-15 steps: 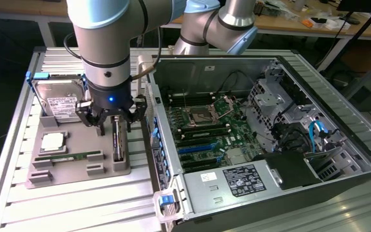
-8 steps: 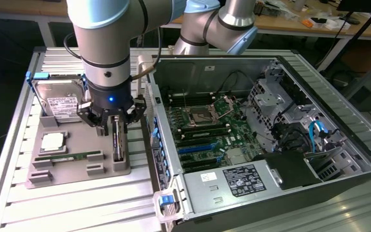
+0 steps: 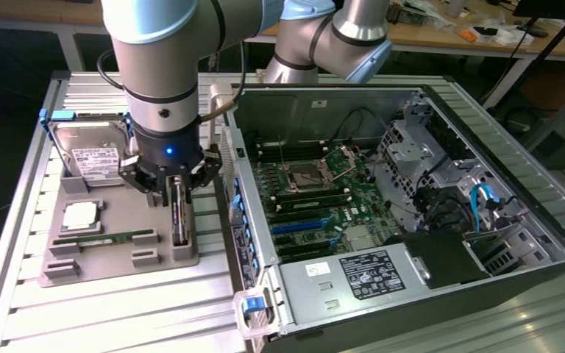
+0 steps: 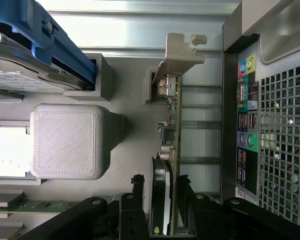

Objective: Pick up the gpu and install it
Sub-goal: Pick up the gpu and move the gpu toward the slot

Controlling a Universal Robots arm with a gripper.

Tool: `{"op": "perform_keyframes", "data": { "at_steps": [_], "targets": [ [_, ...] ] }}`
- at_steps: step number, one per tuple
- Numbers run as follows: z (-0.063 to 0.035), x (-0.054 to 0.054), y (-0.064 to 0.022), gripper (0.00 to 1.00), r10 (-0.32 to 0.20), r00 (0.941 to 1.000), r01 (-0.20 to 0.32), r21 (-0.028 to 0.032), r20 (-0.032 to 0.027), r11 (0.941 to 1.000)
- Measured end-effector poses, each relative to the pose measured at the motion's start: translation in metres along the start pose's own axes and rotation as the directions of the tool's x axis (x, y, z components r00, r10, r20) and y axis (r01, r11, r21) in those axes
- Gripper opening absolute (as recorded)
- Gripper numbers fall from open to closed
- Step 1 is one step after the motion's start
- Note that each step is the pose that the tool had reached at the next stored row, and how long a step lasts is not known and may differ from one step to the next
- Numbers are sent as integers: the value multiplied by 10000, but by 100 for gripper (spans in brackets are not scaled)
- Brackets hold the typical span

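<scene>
The pick-up step is judged to be in hand, and nothing of the installation has been done. The gripper [image 3: 176, 195] is placed over the graphics card [image 3: 179, 218], which stands on its long edge in a slot of the grey tray [image 3: 115, 259], on the side just beside the computer case [image 3: 361, 94]. In the wrist view the card [image 4: 171, 115] is seen running up from the gripper [image 4: 161, 186] to its metal end bracket [image 4: 182, 52], and it is seated in the tray. Whether the card is already clamped cannot be told. A square, firm hold on the thin card is judged to be needed, and a straight pull out of the slot, so that it is not twisted or caught. In the tray are also kept a hard drive [image 3: 91, 151], a processor chip [image 3: 79, 213] and a memory stick [image 3: 101, 239]. The open case holds the motherboard [image 3: 322, 198], whose blue slots [image 3: 297, 224] are seen unoccupied.
</scene>
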State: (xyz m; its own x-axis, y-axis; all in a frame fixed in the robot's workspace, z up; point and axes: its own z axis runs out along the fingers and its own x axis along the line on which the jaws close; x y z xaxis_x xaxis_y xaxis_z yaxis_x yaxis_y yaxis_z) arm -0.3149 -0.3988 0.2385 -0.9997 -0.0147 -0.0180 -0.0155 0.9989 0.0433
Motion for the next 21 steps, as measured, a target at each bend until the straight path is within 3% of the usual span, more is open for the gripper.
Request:
{"op": "perform_keyframes", "data": {
  "at_steps": [3,5,14,21],
  "targets": [
    [0,0,0,38,0,10000,0,0,0,10000],
    [0,0,0,27,0,10000,0,0,0,10000],
    [-5,-1,1,27,-1,10000,1,0,0,10000],
    [-71,-1,5,27,-1,10000,1,0,15,10000]
  ]
}}
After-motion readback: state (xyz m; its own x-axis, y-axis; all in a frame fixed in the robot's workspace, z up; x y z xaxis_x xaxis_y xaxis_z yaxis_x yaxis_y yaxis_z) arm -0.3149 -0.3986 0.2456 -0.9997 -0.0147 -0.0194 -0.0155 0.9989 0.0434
